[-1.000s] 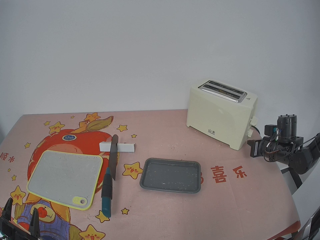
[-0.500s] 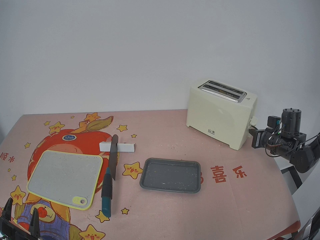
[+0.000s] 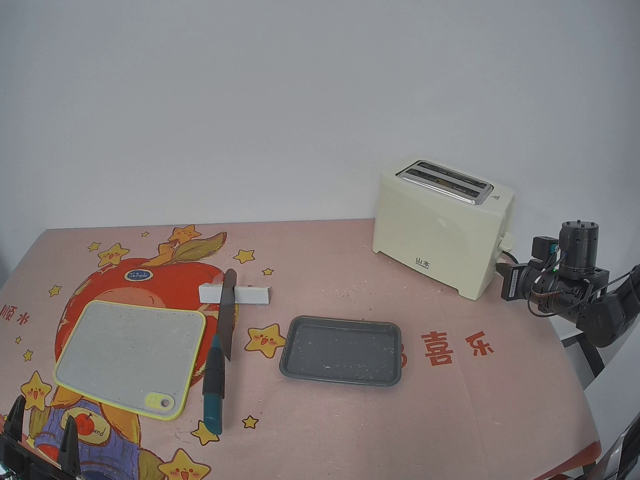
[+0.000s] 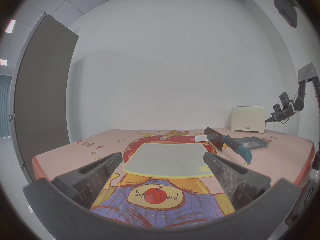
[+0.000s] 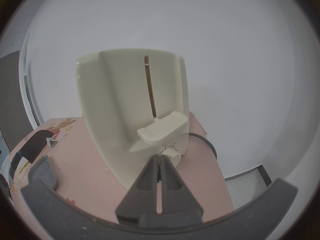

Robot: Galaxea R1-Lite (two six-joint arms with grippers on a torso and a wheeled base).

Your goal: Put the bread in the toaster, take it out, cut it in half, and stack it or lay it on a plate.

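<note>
Pink cartoon-print table (image 3: 400, 421), plain white wall behind. Toaster (image 3: 440, 235) stands at 2 o'clock from the dark tray (image 3: 341, 351), which is serving as the plate. Cutting board (image 3: 130, 355) is at 9 o'clock from the tray. Knife (image 3: 220, 348) lies between them, blade propped on a small white block (image 3: 250, 295).

Bread is hidden: the lever (image 5: 163, 130) sits at the low end of its track, so it is probably down in the slots (too dark to confirm).

Right gripper (image 5: 159, 159) is at 3 o'clock of the toaster, jaws pressed together with nothing between them. Its tips are just under the lever and right by the dial (image 5: 171, 152). Left gripper (image 4: 161, 155) is parked at the table's 7 o'clock corner, jaws spread wide and empty.

Likely step: working the lever to pop the bread, I'd guess.

Risks:
- Narrow closed tips could slip off the lever's rounded underside, so no pop.
- Tips are close to the dial and could turn it by mistake.
- A sideways push rather than a straight lift could slide or tip the toaster (looks light, nothing bracing it).
- Cable (image 5: 203, 142) curls near the arm's path and could snag.
- Bread may not rise far enough for a clean pinch.
</note>
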